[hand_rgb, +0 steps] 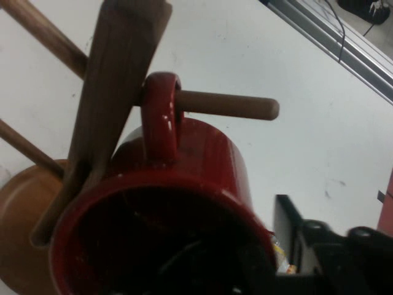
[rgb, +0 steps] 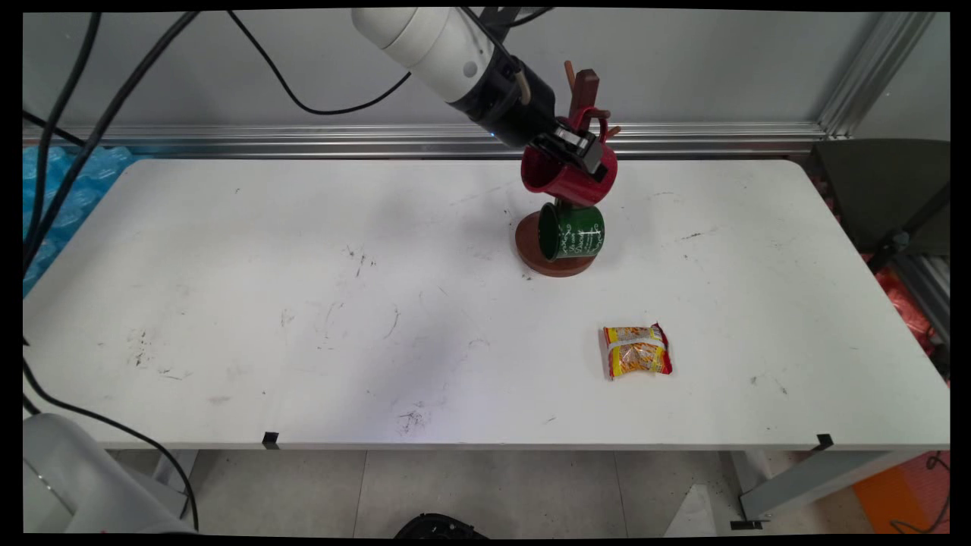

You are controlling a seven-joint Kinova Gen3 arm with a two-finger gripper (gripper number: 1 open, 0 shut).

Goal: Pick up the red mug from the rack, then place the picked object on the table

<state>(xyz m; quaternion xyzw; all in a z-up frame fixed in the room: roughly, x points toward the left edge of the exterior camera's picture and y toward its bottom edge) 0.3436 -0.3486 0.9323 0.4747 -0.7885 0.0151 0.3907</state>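
Red mug, handle over the rack's peg, clamped in the gripper.

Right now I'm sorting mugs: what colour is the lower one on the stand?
Green with white lettering, mug; clearest in the main view.

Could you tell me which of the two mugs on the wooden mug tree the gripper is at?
The red mug, hung by its handle on an upper peg; the gripper is at its rim. The green mug hangs lower, untouched.
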